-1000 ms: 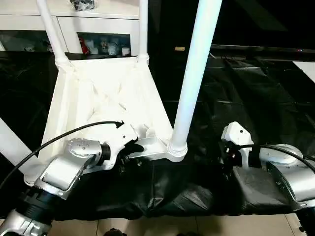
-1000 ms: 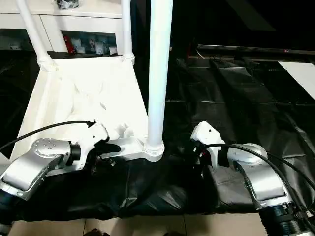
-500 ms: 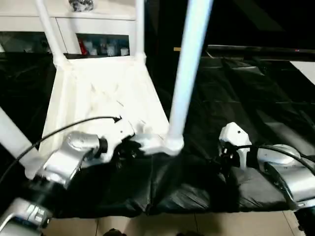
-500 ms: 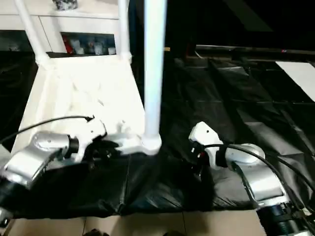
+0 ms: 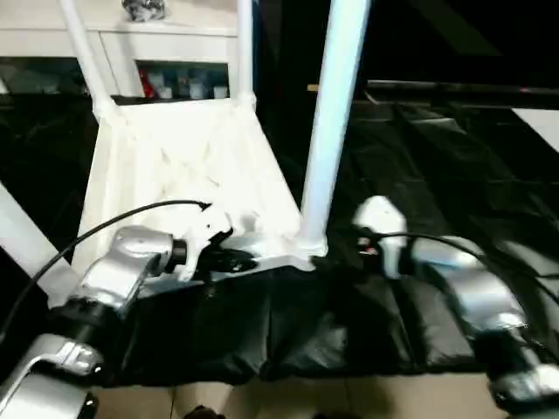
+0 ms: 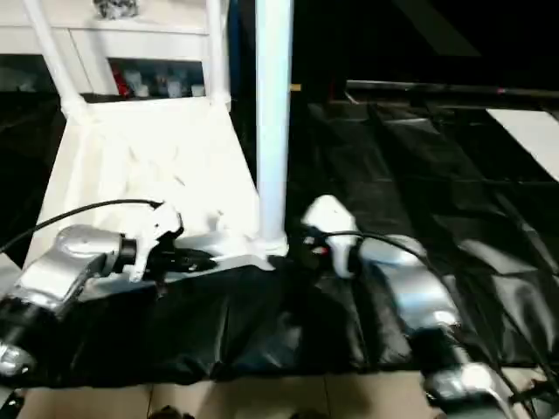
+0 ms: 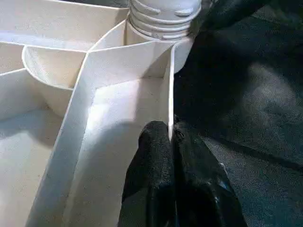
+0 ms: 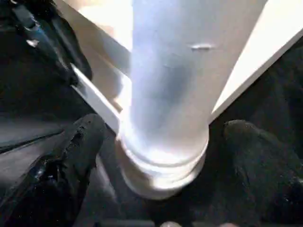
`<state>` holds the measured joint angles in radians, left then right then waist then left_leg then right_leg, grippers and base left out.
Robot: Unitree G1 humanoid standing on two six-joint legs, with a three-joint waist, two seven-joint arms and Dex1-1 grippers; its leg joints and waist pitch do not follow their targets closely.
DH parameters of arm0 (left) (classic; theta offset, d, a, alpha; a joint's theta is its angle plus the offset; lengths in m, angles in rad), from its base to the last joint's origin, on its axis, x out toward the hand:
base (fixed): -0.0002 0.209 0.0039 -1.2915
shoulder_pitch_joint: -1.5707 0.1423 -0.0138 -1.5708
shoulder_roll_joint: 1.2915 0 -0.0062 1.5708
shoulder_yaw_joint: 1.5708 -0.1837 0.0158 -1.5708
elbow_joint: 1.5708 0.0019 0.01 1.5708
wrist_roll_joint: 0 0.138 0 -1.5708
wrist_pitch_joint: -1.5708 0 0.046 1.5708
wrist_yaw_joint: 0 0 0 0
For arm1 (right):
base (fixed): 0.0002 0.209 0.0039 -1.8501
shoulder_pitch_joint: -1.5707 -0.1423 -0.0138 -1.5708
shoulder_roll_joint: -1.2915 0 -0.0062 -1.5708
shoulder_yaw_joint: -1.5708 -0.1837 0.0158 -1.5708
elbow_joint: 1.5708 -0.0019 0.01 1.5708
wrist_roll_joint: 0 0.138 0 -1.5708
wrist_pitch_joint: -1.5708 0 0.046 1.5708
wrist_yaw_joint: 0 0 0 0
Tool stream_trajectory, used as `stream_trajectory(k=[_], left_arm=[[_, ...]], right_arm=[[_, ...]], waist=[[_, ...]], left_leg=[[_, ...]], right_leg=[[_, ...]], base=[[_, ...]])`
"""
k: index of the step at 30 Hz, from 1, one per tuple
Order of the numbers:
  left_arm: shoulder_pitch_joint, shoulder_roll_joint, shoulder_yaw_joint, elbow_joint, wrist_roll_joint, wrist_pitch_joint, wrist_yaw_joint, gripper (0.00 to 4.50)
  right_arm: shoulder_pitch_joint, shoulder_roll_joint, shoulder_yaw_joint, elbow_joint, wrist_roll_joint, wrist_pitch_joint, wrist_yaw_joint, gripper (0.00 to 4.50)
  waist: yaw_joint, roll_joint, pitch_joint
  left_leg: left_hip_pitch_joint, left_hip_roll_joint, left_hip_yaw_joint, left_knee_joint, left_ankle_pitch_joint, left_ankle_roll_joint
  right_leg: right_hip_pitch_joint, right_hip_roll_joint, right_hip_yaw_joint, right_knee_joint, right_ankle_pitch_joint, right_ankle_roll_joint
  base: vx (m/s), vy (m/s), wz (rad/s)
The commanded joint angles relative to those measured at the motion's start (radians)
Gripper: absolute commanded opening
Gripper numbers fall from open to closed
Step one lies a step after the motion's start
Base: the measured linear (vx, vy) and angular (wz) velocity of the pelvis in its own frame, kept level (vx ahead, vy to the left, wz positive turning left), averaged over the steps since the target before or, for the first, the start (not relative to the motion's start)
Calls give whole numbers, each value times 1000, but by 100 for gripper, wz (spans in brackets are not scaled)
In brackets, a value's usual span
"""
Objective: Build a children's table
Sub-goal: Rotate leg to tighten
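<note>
the left pincer (image 7: 171, 142) is pressed together on the thin near wall of the tabletop (image 5: 188, 161), one finger inside the rim and one outside, just beside the near right corner socket (image 7: 163, 21). the tabletop lies upside down on a black sheet (image 5: 419, 183), ribs up, with its legs standing in the corners: two at the far corners, one at the near left and the leg (image 5: 332, 122) at the near right corner, rising out of the top of the picture.

the right pincer (image 8: 161, 156) is spread wide, its two fingers (image 8: 71, 156) standing either side of that leg's base, near it but apart from it, at the point where the leg meets its socket.

the step in hand looks like seating or tightening this last leg while the left side steadies the tabletop. all four legs seem to be in place, so the build is probably near its end. the next move likely calls for the right pincer to close squarely round the leg low down, then press or twist it home without tipping the tabletop, while the left grip keeps hold of the rim.
</note>
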<state>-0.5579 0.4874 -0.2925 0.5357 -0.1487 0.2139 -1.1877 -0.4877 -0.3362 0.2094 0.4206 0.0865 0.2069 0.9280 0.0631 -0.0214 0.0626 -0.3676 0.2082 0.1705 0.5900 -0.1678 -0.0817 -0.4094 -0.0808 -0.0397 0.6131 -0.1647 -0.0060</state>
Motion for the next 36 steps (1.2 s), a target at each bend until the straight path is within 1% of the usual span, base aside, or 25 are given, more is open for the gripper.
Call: stream_trajectory(k=[1, 2, 3, 4, 7, 8, 9, 10, 13, 14, 18, 21, 22, 24, 25, 26, 28, 29, 30, 31, 32, 33, 34, 35, 36], left_arm=[[-15, -13, 10, 21, -22, -27, -18, 1], [-17, -12, 5, 33, -11, -34, -30, 1], [-17, -12, 4, 33, -10, -34, -30, 1], [-19, -9, -1, 41, 1, -40, -37, 0], [-23, -7, -6, 53, 15, -49, -43, 0], [-23, -5, -11, 59, 26, -58, -46, 0], [-22, -3, -15, 62, 33, -62, -47, 0], [-23, -4, -14, 65, 35, -64, -48, 0], [-27, -6, -15, 77, 42, -71, -48, 0], [-30, -7, -15, 82, 43, -72, -50, 0], [-38, -10, -15, 98, 48, -72, -59, 0], [-45, -20, -9, 115, 50, -72, -58, 0], [-50, -33, -7, 125, 53, -63, -39, 0], [-60, -58, -7, 139, 69, -49, 7, 0], [-67, -79, -7, 146, 78, -42, 46, 0], [-72, -92, -6, 151, 84, -38, 68, 0], [-89, -153, -8, 164, 104, -18, 165, 0], [-90, -161, -8, 164, 105, -15, 174, 0], [-94, -177, -8, 165, 108, -9, 192, 0], [-101, -216, -11, 169, 115, 2, 236, 0], [-113, -283, -21, 183, 135, 11, 310, 0], [-118, -307, -25, 191, 146, 11, 336, 0], [-121, -319, -28, 197, 154, 10, 349, 0], [-124, -330, -40, 204, 175, -3, 357, 0], [-125, -331, -43, 207, 182, -6, 356, 0]], right_arm=[[-21, 1, 15, 35, -8, -20, 9, 431], [-49, 29, 15, 92, -3, -43, 15, 431], [-51, 31, 15, 97, -3, -45, 15, 431], [-66, 44, 18, 128, -2, -60, 18, 403], [-83, 56, 18, 162, 1, -76, 26, 392], [-92, 65, 15, 184, 1, -86, 31, 384], [-99, 73, 11, 202, 5, -90, 38, 360], [-103, 76, 10, 214, 5, -95, 43, 360], [-116, 86, 8, 247, 2, -113, 48, 327], [-120, 90, 6, 257, 4, -114, 51, 327], [-131, 101, 3, 294, 6, -130, 57, 290], [-135, 112, -2, 314, 10, -138, 58, 279], [-132, 125, -8, 320, 16, -137, 50, 276], [-121, 147, -19, 325, 27, -131, 27, 274], [-111, 161, -18, 322, 18, -124, -14, 274], [-106, 170, -19, 322, 11, -121, -38, 274], [-86, 226, -31, 323, -8, -109, -168, 274], [-85, 233, -34, 325, -10, -107, -183, 274], [-82, 249, -39, 327, -12, -102, -211, 273], [-80, 287, -44, 337, -26, -103, -289, 273], [-82, 351, -42, 355, -47, -116, -385, 273], [-84, 375, -38, 360, -55, -130, -407, 273], [-85, 388, -34, 361, -59, -140, -413, 273], [-81, 399, -20, 344, -68, -163, -402, 273], [-79, 400, -15, 335, -71, -173, -393, 273]], waist=[[3, 6, -76], [5, 5, -77], [4, 3, -76], [6, 4, -74], [4, 7, -70], [4, 2, -68], [4, 4, -68], [3, 4, -67], [2, 4, -67], [2, 4, -67], [3, 4, -70], [3, 4, -69], [2, 8, -68], [1, 5, -65], [1, 0, -65], [2, 2, -63], [1, 3, -57], [0, 1, -57], [-2, -1, -57], [-2, 5, -57], [-7, 1, -54], [-9, 3, -51], [-13, 3, -48], [-20, 16, -50], [-22, 20, -49]], left_leg=[[16, 8, 7, -66, -263, -5], [10, 8, 6, -67, -245, -2], [8, 8, 6, -68, -238, 0], [11, 10, 7, -68, -244, 0], [14, 11, 5, -72, -286, -11], [16, 12, 4, -73, -305, -13], [17, 12, 3, -74, -317, -18], [16, 13, 2, -76, -323, -19], [16, 14, 0, -78, -332, -25], [16, 12, 1, -77, -327, -23], [13, 12, 3, -75, -296, -17], [14, 12, 4, -75, -304, -14], [15, 13, 2, -76, -315, -17], [16, 13, 2, -77, -332, -20], [18, 13, 2, -77, -345, -22], [21, 13, 1, -78, -351, -24], [27, 12, 1, -79, -379, -35], [30, 9, -4, -77, -404, -41], [26, 6, -6, -78, -408, -39], [26, 5, -9, -79, -413, -41], [30, 4, -10, -78, -432, -46], [40, -2, -12, -73, -468, -49], [55, -6, -13, -65, -512, -42], [63, -6, -18, -64, -551, -34], [61, 0, -23, -74, -575, -31]], right_leg=[[42, -41, 29, -69, -220, -223], [48, -42, 28, -65, -205, -226], [50, -43, 27, -65, -209, -225], [47, -44, 28, -67, -225, -221], [44, -45, 28, -74, -299, -206], [41, -46, 27, -77, -341, -196], [40, -48, 28, -79, -368, -189], [40, -48, 27, -80, -377, -185], [40, -47, 28, -80, -381, -181], [40, -47, 28, -79, -374, -183], [43, -47, 29, -74, -325, -198], [42, -47, 28, -77, -344, -198], [41, -47, 28, -77, -358, -196], [39, -47, 28, -81, -385, -190], [37, -48, 27, -85, -411, -185], [35, -48, 28, -86, -426, -181], [26, -49, 27, -95, -491, -161], [27, -51, 22, -102, -554, -140], [29, -53, 19, -108, -602, -115], [28, -53, 17, -110, -616, -104], [21, -52, 12, -120, -660, -82], [14, -51, 1, -133, -719, -59], [5, -51, -15, -152, -773, -35], [12, -51, -35, -166, -769, -22], [19, -49, -43, -167, -745, -22]], base=[[0, 0, 0], [0, 0, 0], [0, 0, 0], [0, 0, 0], [0, 0, 0], [0, 0, 0], [0, 0, 0], [0, 0, 0], [0, 0, 0], [0, 0, 0], [0, 0, 0], [0, 0, 0], [0, 0, 0], [0, 0, 0], [0, 0, 0], [0, 0, 0], [0, 0, 0], [0, 0, 0], [0, 0, 0], [0, 0, 0], [0, 0, 0], [0, 0, 0], [0, 0, 0], [0, 0, 0], [-31, 65, -8]])
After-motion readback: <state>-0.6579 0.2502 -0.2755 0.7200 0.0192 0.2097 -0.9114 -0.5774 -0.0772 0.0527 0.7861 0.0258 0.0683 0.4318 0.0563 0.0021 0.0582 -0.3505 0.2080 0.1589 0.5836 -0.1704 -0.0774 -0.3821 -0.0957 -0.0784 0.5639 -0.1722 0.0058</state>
